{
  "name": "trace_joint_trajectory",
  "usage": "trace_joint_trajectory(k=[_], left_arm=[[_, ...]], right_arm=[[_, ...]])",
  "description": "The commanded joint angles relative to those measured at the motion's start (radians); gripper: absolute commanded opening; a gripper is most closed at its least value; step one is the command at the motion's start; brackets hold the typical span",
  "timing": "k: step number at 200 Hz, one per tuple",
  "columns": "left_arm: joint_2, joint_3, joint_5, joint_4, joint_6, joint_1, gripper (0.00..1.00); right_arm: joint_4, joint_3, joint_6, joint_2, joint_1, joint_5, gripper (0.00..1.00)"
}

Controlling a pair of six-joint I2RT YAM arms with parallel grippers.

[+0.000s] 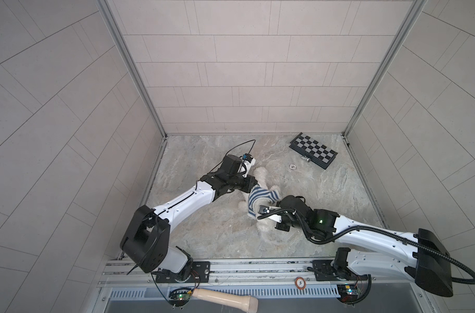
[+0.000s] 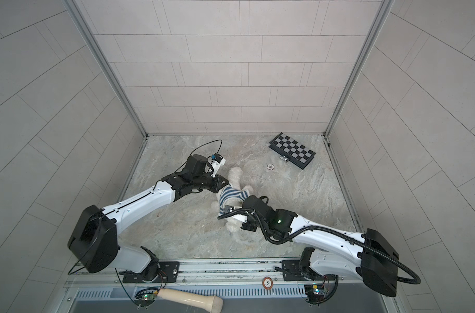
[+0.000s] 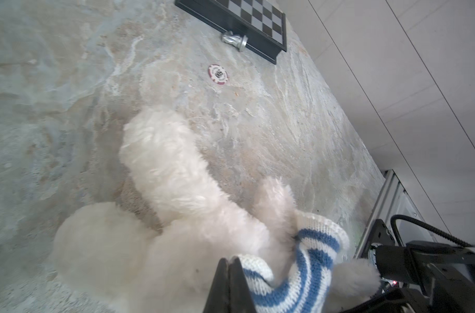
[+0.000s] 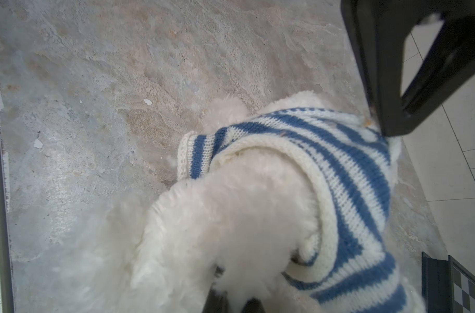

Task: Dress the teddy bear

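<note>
Teddy bear (image 3: pixel 171 168): light, limp plush, judged non-slip; best held by a limb. Left pincer (image 3: pixel 228 271) pinches shirt (image 3: pixel 312 260) hem between its tips; right pincer (image 4: pixel 235 302) slightly apart, tips buried in fur.

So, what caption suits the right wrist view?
Cream teddy bear partly wearing a blue-and-white striped sweater on a marbled table.

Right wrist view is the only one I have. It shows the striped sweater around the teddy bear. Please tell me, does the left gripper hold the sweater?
Observer: Yes, the left gripper is shut on the white hem of the striped sweater.
Operator: What else lies on the table?
Observer: In a top view a poker chip lies between the teddy bear and the chessboard, touching neither.
Operator: Nothing more?
Observer: A silver chess piece lies on its side against the chessboard's edge.
</note>
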Motion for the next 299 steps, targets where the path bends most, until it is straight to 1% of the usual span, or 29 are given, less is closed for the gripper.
trace_joint_trajectory(k=[1, 8, 12, 17, 34, 42, 56, 68, 85, 102, 122, 147, 166, 182, 210, 214, 230, 252, 257, 269, 288, 299], left_arm=[[0.024, 0.014, -0.086, 0.036, -0.039, 0.068, 0.0], [0.029, -0.001, -0.089, 0.055, -0.06, 0.082, 0.0], [0.031, -0.008, -0.092, 0.065, -0.068, 0.114, 0.0], [0.033, -0.012, -0.097, 0.069, -0.072, 0.125, 0.0], [0.043, -0.005, -0.147, 0.039, -0.047, 0.129, 0.0], [0.044, -0.009, -0.167, 0.034, -0.04, 0.132, 0.0], [0.037, -0.031, -0.204, 0.043, -0.05, 0.147, 0.0], [0.028, -0.06, -0.207, 0.07, -0.07, 0.167, 0.0], [0.018, -0.083, -0.164, 0.11, -0.072, 0.172, 0.0], [0.006, -0.091, -0.147, 0.111, -0.068, 0.163, 0.0], [-0.028, -0.113, -0.182, 0.081, -0.054, 0.16, 0.0], [-0.085, -0.161, -0.231, 0.051, -0.07, 0.161, 0.0], [-0.121, -0.19, -0.236, 0.042, -0.083, 0.161, 0.0], [-0.155, -0.213, -0.216, 0.061, -0.087, 0.157, 0.0], [-0.218, -0.213, -0.174, 0.102, -0.053, 0.098, 0.0], [-0.223, -0.212, -0.168, 0.108, -0.047, 0.063, 0.0], [-0.228, -0.198, -0.193, 0.096, -0.047, 0.047, 0.0], [-0.208, -0.194, -0.274, 0.052, -0.08, 0.082, 0.0], [-0.204, -0.2, -0.28, 0.055, -0.095, 0.123, 0.0], [-0.202, -0.222, -0.29, 0.07, -0.13, 0.159, 0.0], [-0.215, -0.242, -0.344, 0.083, -0.143, 0.169, 0.0], [-0.219, -0.25, -0.356, 0.102, -0.147, 0.168, 0.0]], right_arm=[[0.007, -0.003, -0.054, -0.07, 0.016, -0.04, 0.0], [0.016, -0.017, -0.056, -0.096, 0.022, -0.03, 0.0], [0.021, -0.025, -0.057, -0.106, 0.026, -0.021, 0.0], [0.027, -0.034, -0.057, -0.125, 0.028, -0.012, 0.0], [0.045, -0.038, -0.052, -0.178, 0.032, 0.001, 0.0], [0.054, -0.071, -0.051, -0.197, 0.032, 0.005, 0.0], [0.071, -0.088, -0.051, -0.229, 0.032, 0.013, 0.0], [0.083, -0.099, -0.045, -0.253, 0.032, 0.016, 0.0], [0.091, -0.105, -0.034, -0.273, 0.032, 0.02, 0.0], [0.09, -0.102, -0.032, -0.278, 0.032, 0.021, 0.0], [0.115, -0.117, -0.007, -0.316, 0.031, 0.035, 0.0], [0.124, -0.125, 0.019, -0.385, 0.015, 0.037, 0.0], [0.125, -0.131, 0.028, -0.432, 0.006, 0.039, 0.0], [0.13, -0.136, 0.036, -0.452, -0.004, 0.035, 0.0], [0.128, -0.121, 0.034, -0.431, -0.009, 0.015, 0.0], [0.128, -0.118, 0.033, -0.427, -0.009, 0.011, 0.0], [0.133, -0.107, 0.027, -0.417, -0.009, 0.001, 0.0], [0.133, -0.1, 0.024, -0.428, -0.009, 0.0, 0.0], [0.131, -0.099, 0.023, -0.433, -0.008, 0.001, 0.0], [0.123, -0.097, 0.025, -0.449, -0.009, 0.004, 0.0], [0.113, -0.094, 0.028, -0.47, -0.009, 0.01, 0.0], [0.11, -0.094, 0.029, -0.471, -0.009, 0.008, 0.0]])
